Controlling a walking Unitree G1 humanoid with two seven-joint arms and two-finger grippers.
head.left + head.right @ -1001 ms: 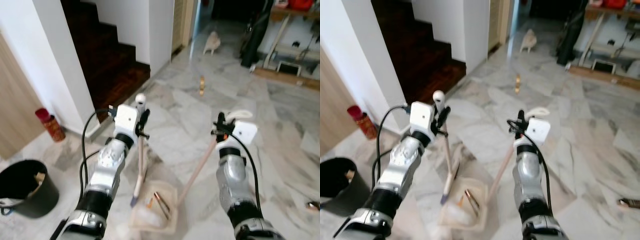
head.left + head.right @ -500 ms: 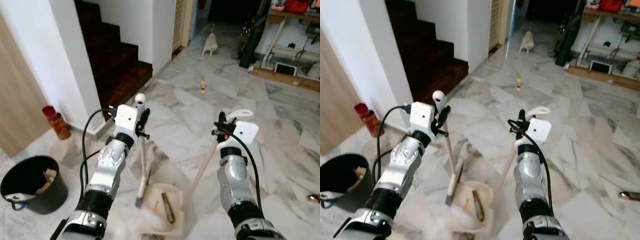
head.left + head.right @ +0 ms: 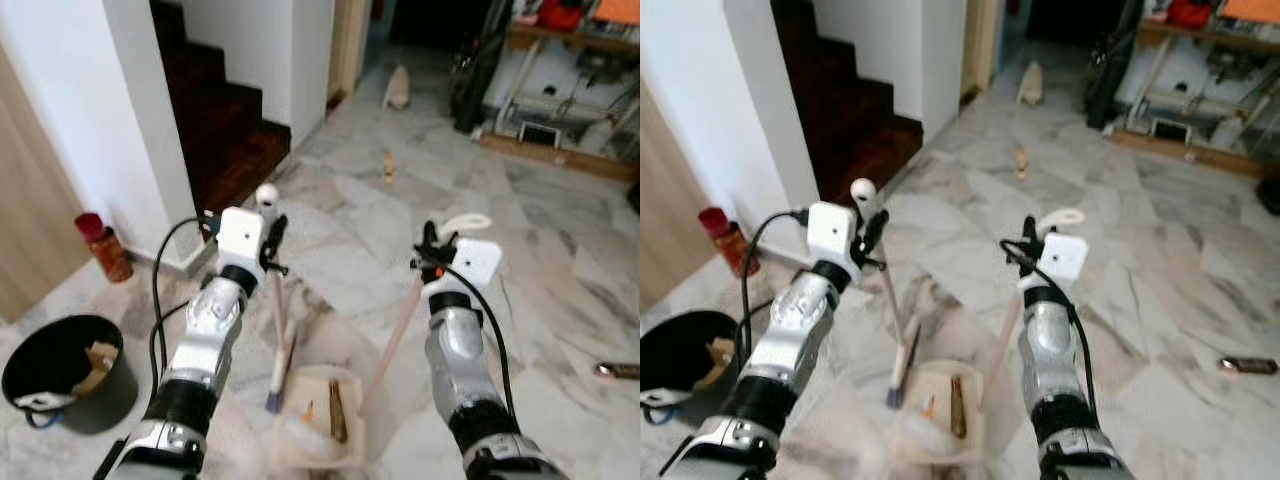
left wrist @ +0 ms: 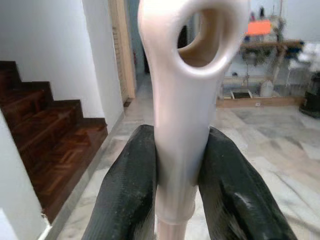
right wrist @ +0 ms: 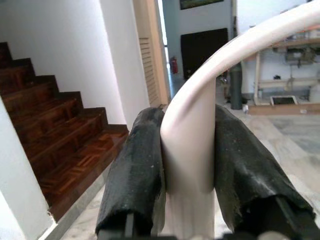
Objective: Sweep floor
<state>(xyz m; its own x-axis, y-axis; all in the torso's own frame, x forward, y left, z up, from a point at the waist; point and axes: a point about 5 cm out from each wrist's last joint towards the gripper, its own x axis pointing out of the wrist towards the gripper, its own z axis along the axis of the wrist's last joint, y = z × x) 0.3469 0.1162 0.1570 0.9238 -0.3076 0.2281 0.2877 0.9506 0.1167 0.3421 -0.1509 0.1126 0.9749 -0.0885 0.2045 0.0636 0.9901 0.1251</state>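
My left gripper (image 3: 270, 232) is shut on the top of a pale broom handle (image 4: 181, 120), whose stick runs down to a brush (image 3: 276, 386) near the floor. My right gripper (image 3: 430, 250) is shut on the looped handle of a dustpan (image 5: 192, 135). The dustpan's long stick (image 3: 392, 335) slants down to its cream pan (image 3: 315, 425) on the marble floor between my arms. Inside the pan lie a brown stick-like piece (image 3: 335, 410) and some small bits. A small yellowish object (image 3: 387, 166) stands on the floor ahead.
A black bucket (image 3: 55, 375) holding scraps stands at the lower left, with a red can (image 3: 103, 248) by the white wall. Dark wooden stairs (image 3: 235, 130) rise on the left. A pale animal (image 3: 397, 88) sits far ahead; a shelf and bags (image 3: 540, 90) stand at right. A small dark item (image 3: 617, 370) lies at right.
The camera has shifted slightly, so the scene has slid left and the bucket shows more fully. Both grippers keep their hold; broom and dustpan stay over the same spot.
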